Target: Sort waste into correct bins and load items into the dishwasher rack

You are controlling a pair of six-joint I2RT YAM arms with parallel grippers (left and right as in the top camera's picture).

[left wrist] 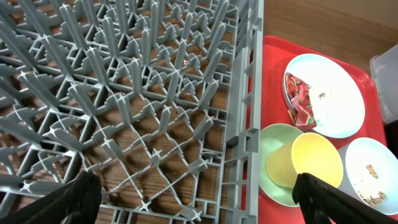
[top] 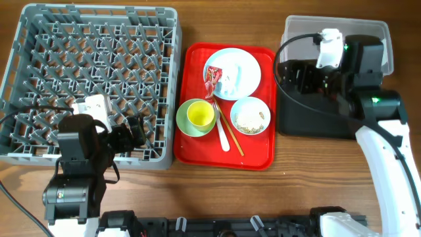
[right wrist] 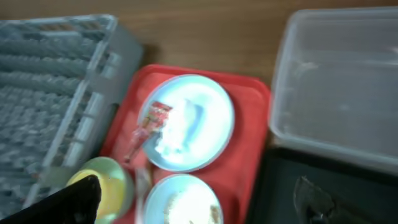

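Overhead view. Dishwasher rack (top: 99,59) fills the upper left of the frame, pegs bare. Red serving tray (top: 197,148) sits just beside the rack's right wall, centre of frame.

On the tray:
- Pale blue plate (top: 245,66) at the top, carrying the crumpled red-and-white wrapper (top: 212,79) and white tissue (top: 230,80).
- Pale green bowl (top: 185,124) at lower left, with the yellow cup (top: 200,114) standing in it.
- Pale blue bowl (top: 250,101) at lower right, with beige food scraps (top: 250,119) inside.
- White fork (top: 222,135) and wooden chopsticks (top: 233,139) lie between the two bowls, running diagonally towards the lower right.

Clear tub (top: 302,26) is at upper right. Black tray (top: 309,126) is just below it, and their edges look to be touching.

Left gripper (left wrist: 196,180) hangs over the rack's lower right corner. Its fingers (left wrist: 68,202) are spread wide and hold nothing.

Right gripper (right wrist: 199,186) is over the black tray near the tub's edge. Its fingers (right wrist: 65,202) are wide apart too, and empty. The right wrist view is blurred.
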